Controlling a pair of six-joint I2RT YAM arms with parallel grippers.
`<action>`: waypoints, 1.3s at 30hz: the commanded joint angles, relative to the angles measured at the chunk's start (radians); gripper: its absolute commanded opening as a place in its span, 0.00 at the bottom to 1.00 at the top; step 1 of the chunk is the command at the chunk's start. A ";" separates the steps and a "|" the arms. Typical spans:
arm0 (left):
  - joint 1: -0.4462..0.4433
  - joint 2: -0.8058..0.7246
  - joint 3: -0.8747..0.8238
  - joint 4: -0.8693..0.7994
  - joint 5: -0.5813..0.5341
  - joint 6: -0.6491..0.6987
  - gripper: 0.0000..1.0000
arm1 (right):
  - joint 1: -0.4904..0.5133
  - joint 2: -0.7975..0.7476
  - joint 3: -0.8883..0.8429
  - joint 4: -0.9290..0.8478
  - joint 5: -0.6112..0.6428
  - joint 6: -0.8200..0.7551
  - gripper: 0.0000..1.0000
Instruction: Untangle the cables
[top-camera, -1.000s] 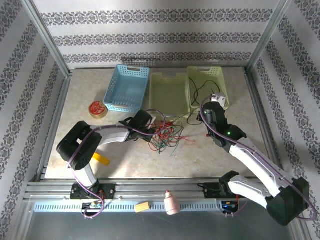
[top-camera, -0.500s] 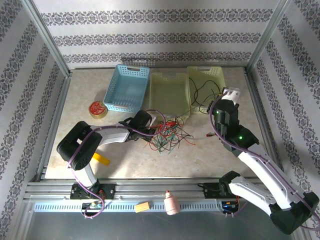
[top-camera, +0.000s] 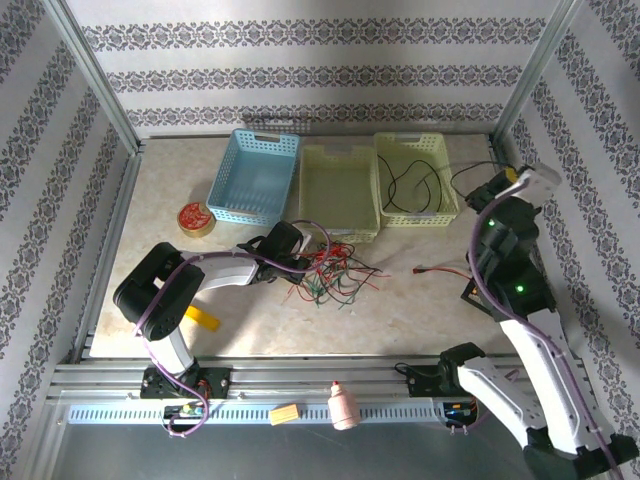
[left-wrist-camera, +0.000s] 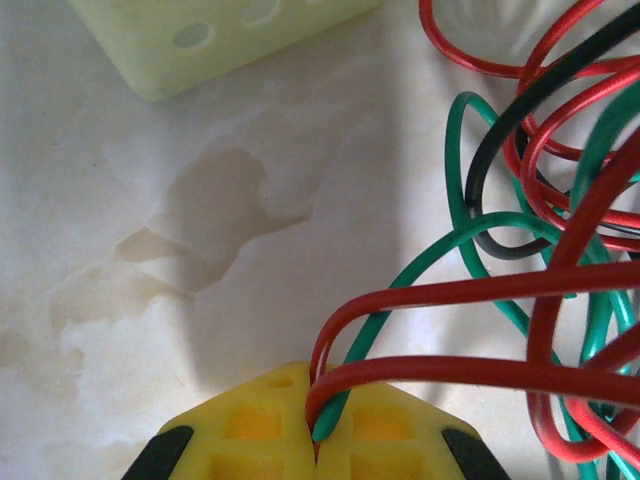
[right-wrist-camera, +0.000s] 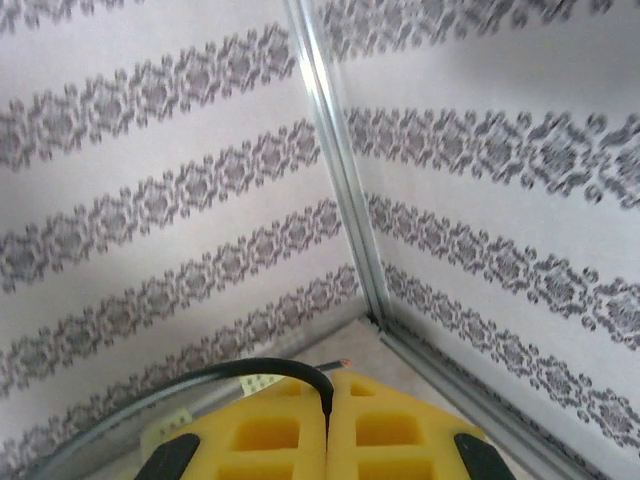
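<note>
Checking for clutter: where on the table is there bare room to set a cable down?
Bare: the near strip between the tangle and the front rail, and the far-left corner behind the tape roll. Crowded: the middle, where the left gripper grips the tangle, and the baskets behind it.

Nothing here can be read: no lettering, number, brand or sign is clear enough to make out.
</note>
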 joint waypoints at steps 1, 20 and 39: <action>-0.004 0.017 -0.039 -0.079 -0.045 -0.011 0.00 | -0.041 -0.014 0.049 0.022 -0.043 0.030 0.00; -0.004 0.023 -0.004 -0.073 -0.031 -0.007 0.00 | 0.104 0.397 0.342 -0.074 -0.226 -0.075 0.00; -0.005 -0.005 -0.030 -0.072 -0.045 -0.012 0.00 | -0.048 0.901 0.560 -0.078 -0.160 -0.019 0.00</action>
